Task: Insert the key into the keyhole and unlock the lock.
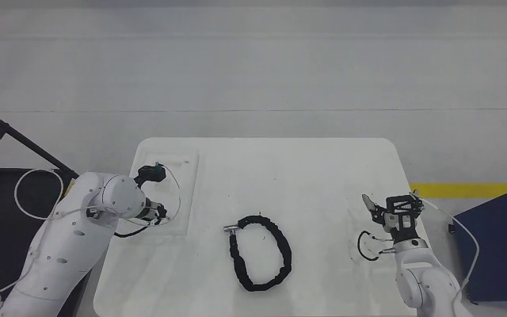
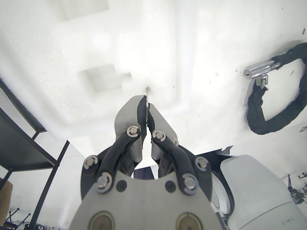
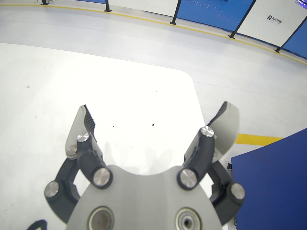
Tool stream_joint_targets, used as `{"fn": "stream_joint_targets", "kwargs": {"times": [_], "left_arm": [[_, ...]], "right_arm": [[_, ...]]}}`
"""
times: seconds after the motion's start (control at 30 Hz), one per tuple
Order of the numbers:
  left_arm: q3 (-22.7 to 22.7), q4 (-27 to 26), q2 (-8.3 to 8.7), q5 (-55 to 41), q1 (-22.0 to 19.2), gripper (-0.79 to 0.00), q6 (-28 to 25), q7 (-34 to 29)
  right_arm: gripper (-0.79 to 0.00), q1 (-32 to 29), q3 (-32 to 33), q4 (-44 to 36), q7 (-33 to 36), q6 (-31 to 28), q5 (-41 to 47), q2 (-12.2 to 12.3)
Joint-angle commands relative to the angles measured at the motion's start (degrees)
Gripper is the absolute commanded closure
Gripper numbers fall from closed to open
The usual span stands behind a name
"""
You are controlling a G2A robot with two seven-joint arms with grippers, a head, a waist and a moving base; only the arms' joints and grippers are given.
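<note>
Silver key clamped in left gripper over white foam tray; black chain lock lies well apart at table centre. Right gripper spread wide.

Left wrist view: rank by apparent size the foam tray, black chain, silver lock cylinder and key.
1. foam tray, largest by far.
2. black chain, partly cut off at the picture's edge.
3. silver lock cylinder.
4. key, a sliver, mostly hidden inside the left gripper, so its full size is unsure.
</note>
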Motion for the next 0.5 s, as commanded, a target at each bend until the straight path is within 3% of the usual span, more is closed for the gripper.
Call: {"fn": "stream_joint_targets", "kwargs": {"times": [0.0,0.23,0.47], "left_arm": [[-0.28,-0.47,0.43,-0.17,0.22,0.000,0.24,0.00],[-2.00,-3.85,2.07,-0.80,1.20,0.000,1.32,0.00],[-8.62,-13.13,3.78,-4.90,4.89,0.000,1.22,0.07]], "right_arm": [[-0.785,0.00,0.00,0.00,0.00,0.00,0.00,0.00],[-0.785,0.00,0.00,0.00,0.00,0.00,0.00,0.00],[-0.785,0.00,0.00,0.00,0.00,0.00,0.00,0.00]]}}
